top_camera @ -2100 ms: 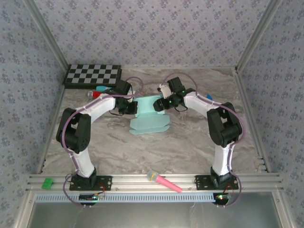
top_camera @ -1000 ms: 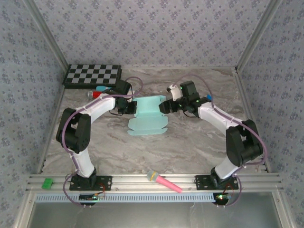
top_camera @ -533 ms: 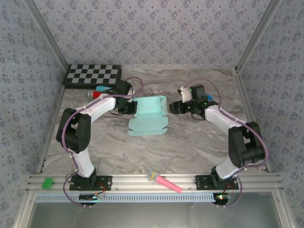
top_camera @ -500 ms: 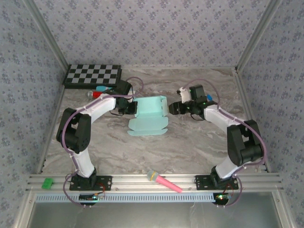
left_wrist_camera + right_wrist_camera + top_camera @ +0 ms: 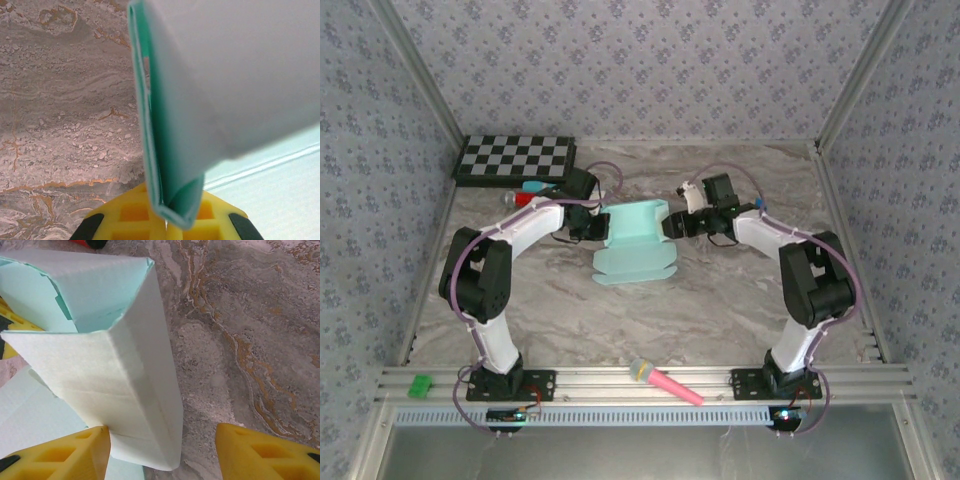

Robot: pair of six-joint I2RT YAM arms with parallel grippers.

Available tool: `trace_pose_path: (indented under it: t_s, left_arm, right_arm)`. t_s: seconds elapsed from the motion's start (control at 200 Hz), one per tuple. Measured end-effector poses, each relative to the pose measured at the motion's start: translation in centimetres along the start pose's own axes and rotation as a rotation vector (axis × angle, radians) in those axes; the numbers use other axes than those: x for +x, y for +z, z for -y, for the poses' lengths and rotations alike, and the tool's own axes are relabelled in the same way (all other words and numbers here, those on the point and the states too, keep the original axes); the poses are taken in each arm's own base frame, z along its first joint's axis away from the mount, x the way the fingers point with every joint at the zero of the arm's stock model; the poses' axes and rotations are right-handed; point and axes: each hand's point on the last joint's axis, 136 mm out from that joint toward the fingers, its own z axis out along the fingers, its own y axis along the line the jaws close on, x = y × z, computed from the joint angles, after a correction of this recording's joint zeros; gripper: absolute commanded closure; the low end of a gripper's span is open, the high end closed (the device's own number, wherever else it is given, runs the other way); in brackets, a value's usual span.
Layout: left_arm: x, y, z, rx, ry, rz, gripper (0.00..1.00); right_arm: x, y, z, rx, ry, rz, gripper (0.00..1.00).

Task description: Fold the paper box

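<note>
Pale aqua paper box (image 5: pixel 634 235), half-folded, walls raised, flaps lying flat

Floral grey-blue wallpapered walls (image 5: pixel 640 70) enclose a marbled grey tabletop (image 5: pixel 720 300)

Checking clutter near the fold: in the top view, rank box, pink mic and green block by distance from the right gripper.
1. box, mid-table, right at the right gripper
2. pink mic, near rail, centre
3. green block, near-left corner

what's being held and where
The left gripper pinches the pale aqua-blue card paper box by its folded left edge; the right gripper straddles the right wall, open, not gripping.
</note>
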Motion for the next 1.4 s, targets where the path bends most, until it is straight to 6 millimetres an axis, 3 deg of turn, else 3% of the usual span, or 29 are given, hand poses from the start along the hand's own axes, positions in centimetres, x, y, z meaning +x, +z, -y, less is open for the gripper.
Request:
trace_pose_path:
  t_s: [0.265,0.675,1.159,1.399]
  left_arm:
    - [-0.3,-0.1,0.2,0.005,0.002,0.005,1.00]
    - [0.1,0.5,0.2,0.009,0.001,-0.016,1.00]
    - [0.4,1.0,0.6,0.026,0.004,-0.034,1.00]
    - [0.4,1.0,0.7,0.030,0.004,-0.035,1.00]
  right_arm:
    - [-0.1,1.8,-0.2,0.004,-0.013,-0.036,0.42]
    - [-0.3,3.5,1.0,0.153,-0.059,-0.086,0.56]
    - [-0.2,5.0,2.7,0.329,-0.093,-0.120,0.80]
    - [-0.4,5.2,2.9,0.383,-0.109,-0.130,0.79]
